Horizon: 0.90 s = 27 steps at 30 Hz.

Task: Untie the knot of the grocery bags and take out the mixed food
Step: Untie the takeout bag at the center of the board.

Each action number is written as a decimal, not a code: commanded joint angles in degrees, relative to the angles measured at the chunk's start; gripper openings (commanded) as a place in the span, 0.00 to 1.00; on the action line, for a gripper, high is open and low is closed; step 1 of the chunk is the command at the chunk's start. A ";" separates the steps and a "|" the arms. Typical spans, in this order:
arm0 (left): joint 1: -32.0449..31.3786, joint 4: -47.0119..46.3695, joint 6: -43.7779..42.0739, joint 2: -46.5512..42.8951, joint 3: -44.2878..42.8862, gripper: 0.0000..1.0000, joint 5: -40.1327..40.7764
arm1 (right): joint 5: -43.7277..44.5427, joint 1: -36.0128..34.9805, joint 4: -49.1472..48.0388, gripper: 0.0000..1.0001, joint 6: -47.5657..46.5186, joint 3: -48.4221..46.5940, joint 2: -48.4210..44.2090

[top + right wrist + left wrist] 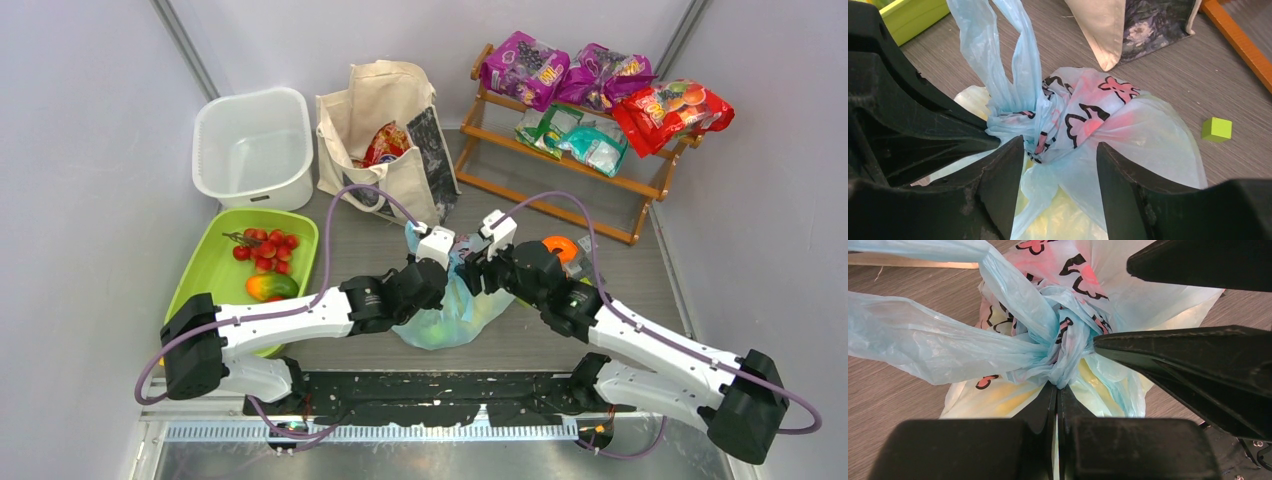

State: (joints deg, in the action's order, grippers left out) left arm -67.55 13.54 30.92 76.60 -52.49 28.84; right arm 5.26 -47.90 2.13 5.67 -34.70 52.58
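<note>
The light-blue plastic bag [440, 322] lies on the table between my two arms, with something yellow showing through it [1068, 210]. Its knot [1063, 342] is a bunched bow of the two handles, also seen in the right wrist view [1035, 127]. My left gripper [1057, 386] is shut, its tips pinching the near underside of the knot. My right gripper [1059, 147] is open and straddles the knot from the other side, with plastic between its fingers. The cream canvas tote [385, 120] stands behind, with a red snack packet [388, 143] in its mouth.
A white tub [255, 145] stands at the back left. A green tray [300, 230] at the left holds small red fruits [265, 250] and a yellow-green fruit [270, 287]. A wooden rack [560, 190] at the back right carries purple, teal and red packets. A green cube [1217, 129] lies right of the bag.
</note>
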 commanded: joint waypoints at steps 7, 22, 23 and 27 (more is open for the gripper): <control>-0.11 -0.59 -2.03 -1.13 -1.41 0.00 2.10 | -2.81 -0.27 -4.85 0.59 -0.07 0.25 2.17; -0.07 -0.36 -2.16 -0.88 -1.92 0.00 2.21 | -1.50 -0.28 -6.33 0.52 0.23 2.96 1.53; -0.04 -0.37 -2.12 -0.85 -1.96 0.00 2.20 | -1.42 -0.27 -6.65 0.50 0.11 2.92 1.64; -0.06 -0.40 -2.11 -0.96 -2.00 0.00 2.18 | -1.13 -0.28 -7.51 0.32 -0.12 2.65 2.42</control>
State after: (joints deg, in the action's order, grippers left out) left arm -67.55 13.93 29.43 76.58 -52.49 28.95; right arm 3.27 -47.90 -1.32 5.96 -31.27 55.11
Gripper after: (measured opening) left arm 0.010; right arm 0.417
